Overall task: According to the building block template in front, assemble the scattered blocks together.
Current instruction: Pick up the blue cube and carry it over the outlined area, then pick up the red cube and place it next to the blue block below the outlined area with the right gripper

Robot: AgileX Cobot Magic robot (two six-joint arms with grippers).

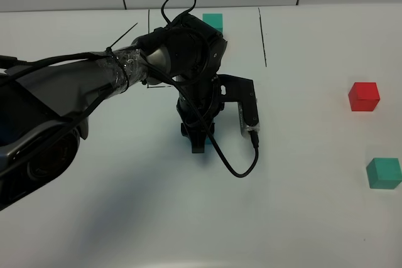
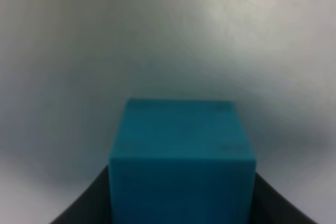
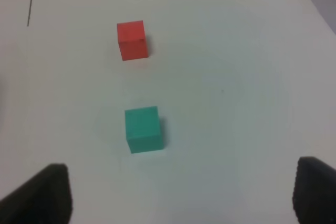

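My left gripper (image 1: 198, 137) reaches to the table's middle and is shut on a blue-teal block (image 2: 181, 156). Its dark fingers (image 2: 84, 205) press both sides of the block. In the exterior high view only a sliver of that block (image 1: 200, 149) shows under the gripper, low over the table. A green block (image 1: 213, 21) sits at the back, partly behind the arm, inside black marked lines. A red block (image 1: 364, 96) and a green block (image 1: 384, 173) lie at the right. My right gripper (image 3: 178, 195) is open above the table, short of the green block (image 3: 143, 129) and red block (image 3: 131, 40).
Black lines (image 1: 263, 36) are drawn on the white table at the back. The left arm's cable (image 1: 235, 167) loops down beside the gripper. The right arm is out of the exterior high view.
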